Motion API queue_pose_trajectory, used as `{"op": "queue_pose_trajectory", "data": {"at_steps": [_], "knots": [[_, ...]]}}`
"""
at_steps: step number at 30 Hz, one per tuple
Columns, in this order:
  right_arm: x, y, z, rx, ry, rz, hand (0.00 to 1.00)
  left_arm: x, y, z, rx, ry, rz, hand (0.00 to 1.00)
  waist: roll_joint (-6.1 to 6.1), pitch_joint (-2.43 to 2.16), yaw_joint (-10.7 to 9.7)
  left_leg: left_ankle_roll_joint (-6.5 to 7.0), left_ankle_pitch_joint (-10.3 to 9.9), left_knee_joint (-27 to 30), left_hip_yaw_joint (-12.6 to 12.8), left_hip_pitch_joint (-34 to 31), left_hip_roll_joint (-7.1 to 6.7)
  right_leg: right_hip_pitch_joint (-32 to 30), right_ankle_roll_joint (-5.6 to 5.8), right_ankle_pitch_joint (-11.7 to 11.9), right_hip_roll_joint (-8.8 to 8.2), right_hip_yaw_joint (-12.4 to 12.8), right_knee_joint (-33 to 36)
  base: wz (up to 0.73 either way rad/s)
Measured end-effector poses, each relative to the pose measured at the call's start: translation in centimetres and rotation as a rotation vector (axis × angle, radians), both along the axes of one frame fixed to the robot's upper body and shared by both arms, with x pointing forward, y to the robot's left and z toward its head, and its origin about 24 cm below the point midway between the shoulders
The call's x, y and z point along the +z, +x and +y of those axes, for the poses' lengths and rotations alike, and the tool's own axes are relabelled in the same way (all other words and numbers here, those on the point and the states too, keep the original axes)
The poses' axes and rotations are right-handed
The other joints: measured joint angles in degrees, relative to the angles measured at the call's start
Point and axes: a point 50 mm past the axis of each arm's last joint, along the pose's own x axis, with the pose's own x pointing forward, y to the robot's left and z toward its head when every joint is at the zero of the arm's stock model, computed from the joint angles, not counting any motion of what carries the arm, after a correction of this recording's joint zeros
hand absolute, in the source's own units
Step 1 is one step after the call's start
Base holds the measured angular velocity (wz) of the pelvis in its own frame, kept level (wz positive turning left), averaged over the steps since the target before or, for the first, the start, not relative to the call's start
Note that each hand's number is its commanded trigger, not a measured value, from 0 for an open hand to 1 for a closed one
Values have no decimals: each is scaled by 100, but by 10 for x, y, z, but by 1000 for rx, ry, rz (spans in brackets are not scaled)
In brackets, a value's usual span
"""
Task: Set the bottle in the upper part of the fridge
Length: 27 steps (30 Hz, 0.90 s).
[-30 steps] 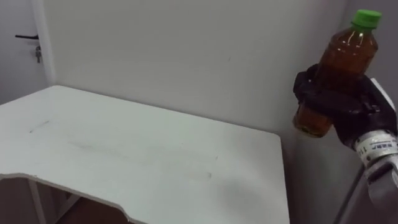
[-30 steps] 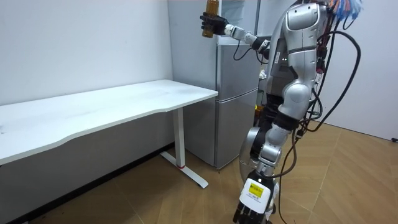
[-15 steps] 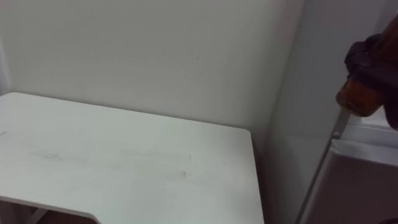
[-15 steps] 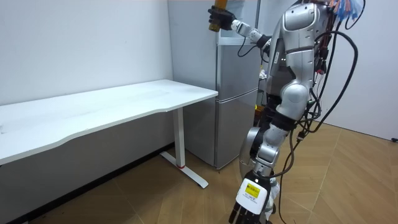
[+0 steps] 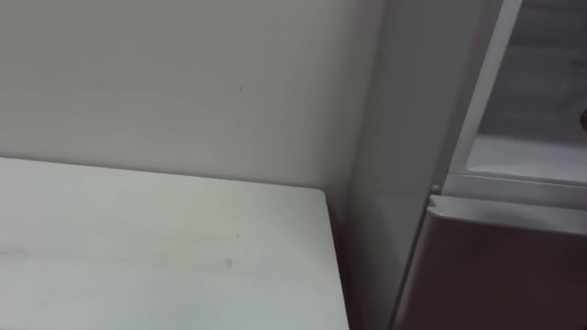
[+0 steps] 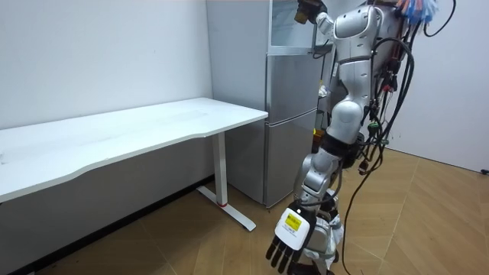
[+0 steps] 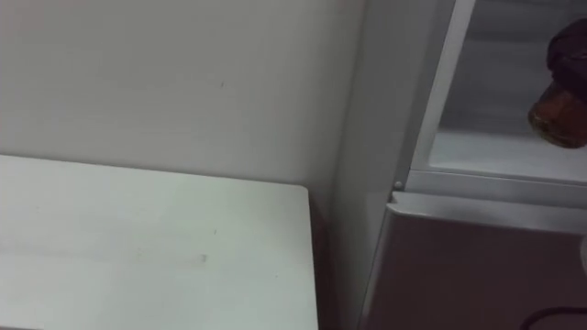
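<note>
Bottle [image 7: 556, 117]: clamped in right hand [image 7: 570, 48], held within upper fridge [image 7: 486, 151], near its front edge. To be carried deeper, set down upright, then released. Left hand [image 6: 284, 243]: fingers relaxed, hung low.

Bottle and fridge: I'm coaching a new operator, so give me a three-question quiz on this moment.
1. True or false: the bottle stands on the white table.
2. The bottle is at: A) the fridge's open upper compartment; B) a drawer; C) a sink.
3. Fill in: the left hand hangs low with fingers ____.
Key: 1 false, since the right hand grips it; 2 A; 3 straight.
</note>
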Motion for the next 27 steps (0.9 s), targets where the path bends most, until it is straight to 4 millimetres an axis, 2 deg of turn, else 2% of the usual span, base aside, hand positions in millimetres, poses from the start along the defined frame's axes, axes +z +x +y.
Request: {"op": "queue_pose_trajectory", "data": {"at_steps": [4,12,17,21,26,27], "knots": [[-6,3,-4,-3,12,29,100,1,-1,1,5,5,-5,0,-28,-4,0,-3,-2,-2,0,-3,8,26,4,11,13,8,-53,0],[-19,8,-12,-2,49,84,100,1,-2,1,4,6,-3,0,-63,21,107,-16,-10,-41,0,-10,19,18,4,11,29,-18,-79,0],[-36,15,-28,-12,143,157,100,2,-3,2,-3,7,1,0,-59,15,200,-26,-25,-42,-3,-34,30,-14,4,11,41,-32,-68,0],[-54,17,-40,-78,209,229,100,2,-8,3,0,8,9,0,-46,-14,285,-26,-22,-29,-2,-118,31,-86,3,9,43,-5,-46,0],[-62,17,-49,-135,226,272,100,4,-15,6,19,19,9,0,-79,-1,327,-33,-23,-16,-47,-173,33,-98,-13,-19,37,-62,-44,4],[-62,16,-53,-151,222,281,100,5,-17,7,28,22,12,0,-104,13,340,-34,-23,-8,-62,-180,33,-98,-15,-22,31,-102,-44,8]]}}
